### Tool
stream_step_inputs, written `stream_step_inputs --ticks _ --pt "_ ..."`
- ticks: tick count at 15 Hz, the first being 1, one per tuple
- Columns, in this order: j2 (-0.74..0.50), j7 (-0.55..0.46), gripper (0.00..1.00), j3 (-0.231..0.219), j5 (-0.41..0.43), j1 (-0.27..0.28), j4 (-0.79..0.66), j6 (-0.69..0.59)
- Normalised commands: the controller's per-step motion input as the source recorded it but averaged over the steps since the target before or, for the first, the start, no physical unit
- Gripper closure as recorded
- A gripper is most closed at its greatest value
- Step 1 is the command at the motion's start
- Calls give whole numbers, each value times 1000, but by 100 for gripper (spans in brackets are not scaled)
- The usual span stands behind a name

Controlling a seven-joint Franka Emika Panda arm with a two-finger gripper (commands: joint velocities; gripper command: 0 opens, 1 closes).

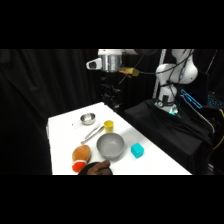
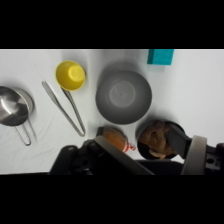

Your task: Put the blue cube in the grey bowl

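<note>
The blue cube [image 1: 137, 150] lies on the white table [image 1: 65, 130], just right of the grey bowl [image 1: 110, 145] and apart from it. The bowl holds nothing. In the wrist view the cube [image 2: 160, 56] shows at the top edge, partly cut off, and the bowl [image 2: 123, 96] sits in the middle. My gripper [image 1: 111, 96] hangs high above the table's far end, well away from both. Seen from the wrist, the gripper [image 2: 156, 159] is open with nothing between its fingers [image 2: 195, 154].
A small yellow cup [image 2: 70, 75] stands beside the bowl, with metal tongs [image 2: 65, 107] and a shiny metal cup with a handle [image 2: 14, 106] beyond it. An orange toy [image 2: 116, 139] and a dark dish with something brown [image 2: 157, 139] lie at the near edge.
</note>
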Motion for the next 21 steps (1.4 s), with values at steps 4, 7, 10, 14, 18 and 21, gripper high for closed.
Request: stream_step_inputs --ticks 4,7,10,14,18,21 --pt "-77 63 0 38 48 12 -73 16" --pt "-201 211 0 91 41 61 -228 97" --pt "-218 280 0 121 55 101 -340 234" --pt "-107 265 0 112 57 93 -318 355" --pt "60 230 0 80 28 62 -212 427" --pt "180 294 0 63 -132 42 -136 490"
